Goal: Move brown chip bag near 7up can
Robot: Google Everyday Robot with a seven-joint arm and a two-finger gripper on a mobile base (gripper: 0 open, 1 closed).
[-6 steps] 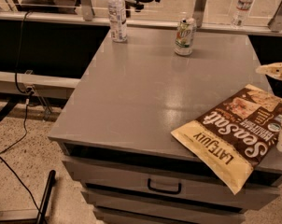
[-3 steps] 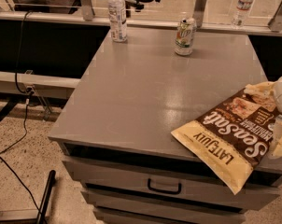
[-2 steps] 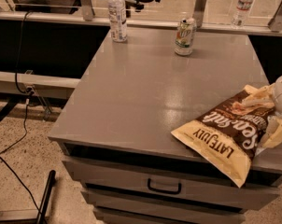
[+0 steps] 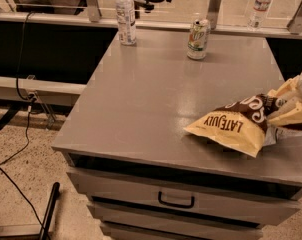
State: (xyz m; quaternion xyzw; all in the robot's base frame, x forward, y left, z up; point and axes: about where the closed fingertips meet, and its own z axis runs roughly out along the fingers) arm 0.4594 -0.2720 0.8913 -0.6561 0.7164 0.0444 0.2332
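Twisted and bunched up since a moment ago: chip bag (image 4: 231,126) near the table's (image 4: 141,99) front right corner.
Pinched at its right end by the claw (image 4: 280,106), closed on the crinkled foil; well apart from the can (image 4: 197,32) upright at the far edge, right of a water bottle (image 4: 125,15).

On the table (image 4: 141,109), the bag (image 4: 231,126) is held near right by the gripper (image 4: 285,105); the can (image 4: 197,32) is set far, a bottle (image 4: 125,15) left of it.

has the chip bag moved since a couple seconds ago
Yes. The chip bag has pulled back from the front edge of the table, toward the can, bunched up in the gripper at the right side.
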